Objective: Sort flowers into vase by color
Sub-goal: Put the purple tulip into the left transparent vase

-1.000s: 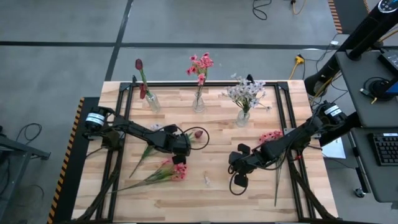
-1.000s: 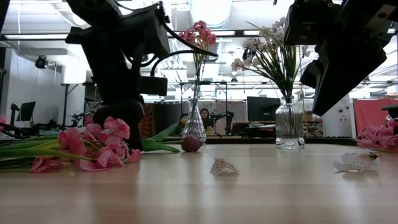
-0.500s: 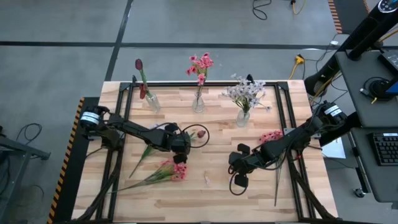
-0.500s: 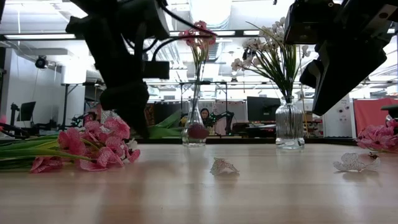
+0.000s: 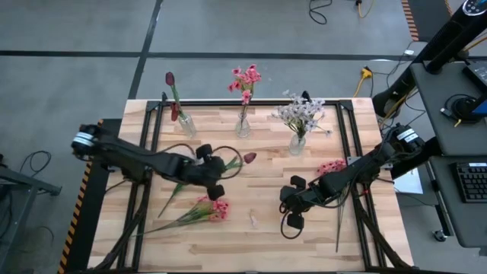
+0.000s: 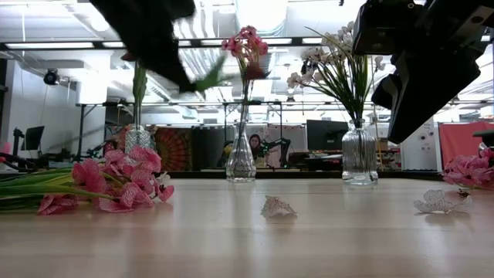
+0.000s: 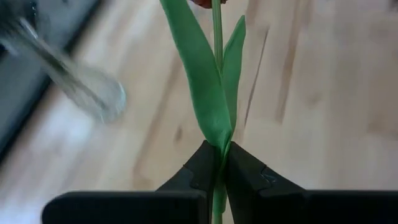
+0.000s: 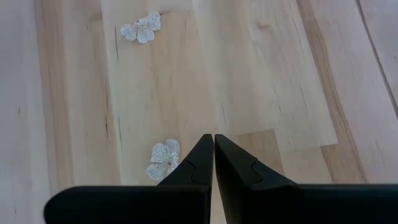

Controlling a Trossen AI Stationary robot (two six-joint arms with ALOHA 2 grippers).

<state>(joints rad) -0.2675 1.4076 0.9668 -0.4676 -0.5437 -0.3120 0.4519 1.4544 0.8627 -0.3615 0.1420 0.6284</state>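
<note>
My left gripper [image 5: 219, 170] is raised above the table's middle left, shut on a dark red tulip [image 5: 249, 157]. The low view shows this gripper [image 6: 184, 76] high up, with the bud [image 6: 255, 71] in front of the pink vase. Three glass vases stand along the far side: one with red tulips [image 5: 185, 124], one with pink blooms [image 5: 243, 125], one with white-lavender sprays [image 5: 297, 142]. A pink flower [image 5: 216, 209] lies flat on the table near my left gripper. A second pink flower [image 5: 331, 166] lies on the right. My right gripper [image 5: 291, 204] hovers shut at the middle right. My left gripper pinches the tulip's stem [image 7: 218, 163] between its two fingers, where the long green leaves [image 7: 208, 93] spring from it. The stem runs on past the fingertips [image 7: 202, 165] to the bud [image 7: 208, 2]. In the low view the leaves and bud are lifted clear of the table.
Two loose white petals [image 8: 142, 28] [image 8: 163, 160] lie on the wood under my right gripper [image 8: 213, 142]. They also show in the low view as petals [image 6: 278, 207] [image 6: 440, 202]. A black frame [image 5: 344, 137] runs along the table's sides. Bare wood lies toward the near edge.
My left gripper has risen from the table, carrying the tulip up with it. The bud has gone from resting on the wood to hanging in the air at the height of the vase tops. The left arm has lifted, with little sideways movement of the gripper.
</note>
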